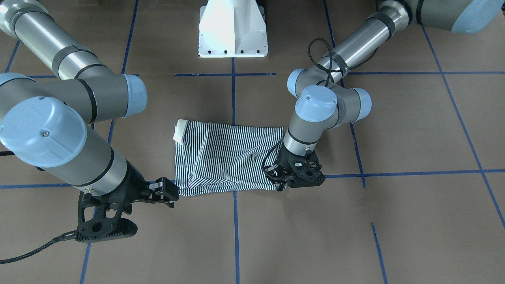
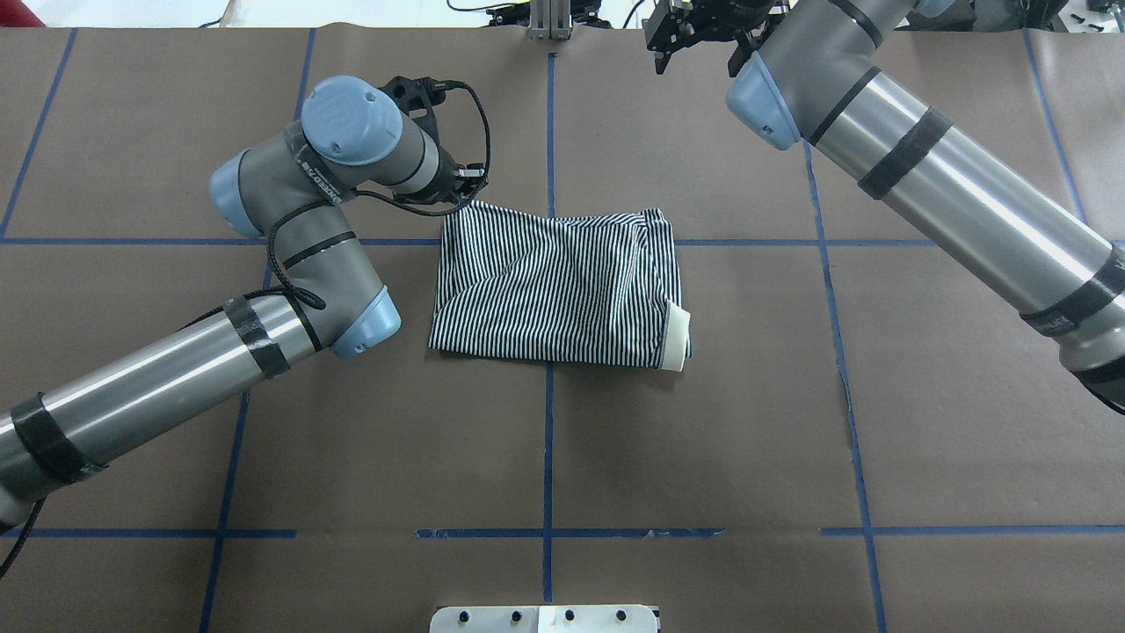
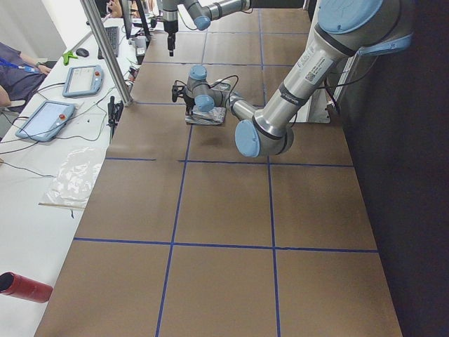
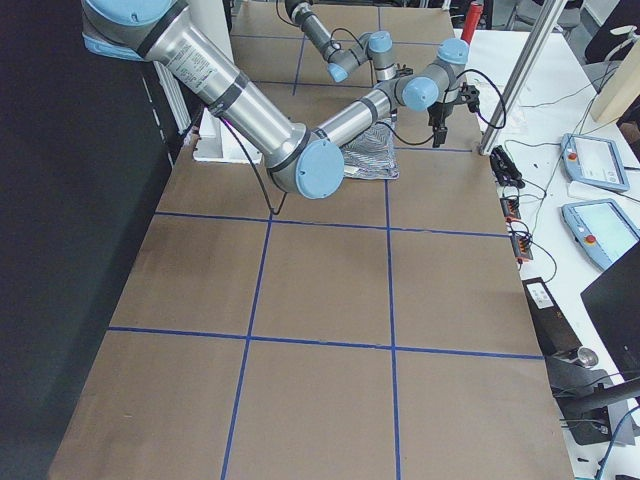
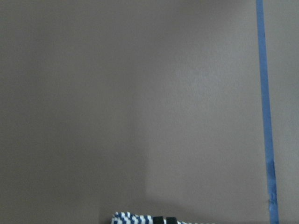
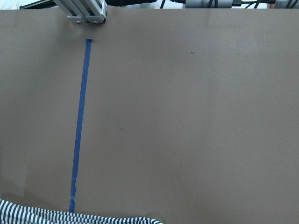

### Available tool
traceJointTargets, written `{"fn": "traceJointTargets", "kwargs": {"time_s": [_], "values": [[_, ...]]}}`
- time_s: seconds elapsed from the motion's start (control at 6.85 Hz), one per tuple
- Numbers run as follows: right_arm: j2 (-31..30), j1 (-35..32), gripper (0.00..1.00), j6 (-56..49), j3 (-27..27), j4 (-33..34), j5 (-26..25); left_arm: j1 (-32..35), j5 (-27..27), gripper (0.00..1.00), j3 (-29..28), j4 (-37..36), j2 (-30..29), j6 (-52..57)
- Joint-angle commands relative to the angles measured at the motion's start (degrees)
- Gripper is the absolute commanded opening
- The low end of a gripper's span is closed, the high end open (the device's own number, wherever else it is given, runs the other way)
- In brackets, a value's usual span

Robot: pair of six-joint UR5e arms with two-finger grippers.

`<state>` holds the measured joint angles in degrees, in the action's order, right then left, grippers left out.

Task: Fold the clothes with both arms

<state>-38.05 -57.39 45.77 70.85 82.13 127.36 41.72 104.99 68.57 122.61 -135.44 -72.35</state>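
Note:
The striped polo shirt (image 1: 232,157) lies folded into a rough rectangle mid-table, its cream collar (image 1: 180,131) at one end; it also shows in the overhead view (image 2: 562,290). My left gripper (image 1: 279,182) is low at the shirt's far corner on my left (image 2: 461,180). In the left wrist view a black fingertip (image 5: 161,219) sits in striped cloth (image 5: 126,218), so it looks shut on that corner. My right gripper (image 2: 699,48) is open and empty, raised above the table beyond the shirt's far edge (image 6: 46,217); in the front-facing view (image 1: 171,193) it only seems beside the shirt.
The brown table cover carries a blue tape grid (image 2: 549,440). The white pedestal base (image 1: 232,31) stands at my side. An aluminium post (image 6: 84,11) rises at the far edge. Tablets (image 3: 45,119) and cables lie on the operators' bench.

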Motion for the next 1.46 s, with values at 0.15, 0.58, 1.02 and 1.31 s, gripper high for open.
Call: {"fn": "traceJointTargets", "kwargs": {"time_s": [0.15, 0.58, 1.02, 1.31], "values": [[-0.44, 0.0, 1.0, 0.02, 0.51, -0.04, 0.34, 1.17, -0.04, 0.0, -0.36, -0.09, 0.09, 1.25], [-0.8, -0.87, 1.0, -0.24, 0.6, 0.49, 0.69, 2.91, 0.13, 1.0, -0.8, -0.09, 0.18, 3.96], [-7.97, -5.34, 1.0, -3.21, 5.85, 2.06, 1.65, 11.43, 7.06, 1.0, 7.13, -7.87, 5.94, 16.58], [-14.3, -10.26, 1.0, -19.4, 13.49, 12.83, 1.31, 16.35, 7.25, 1.0, 24.86, -20.77, 16.39, 30.19]]}}
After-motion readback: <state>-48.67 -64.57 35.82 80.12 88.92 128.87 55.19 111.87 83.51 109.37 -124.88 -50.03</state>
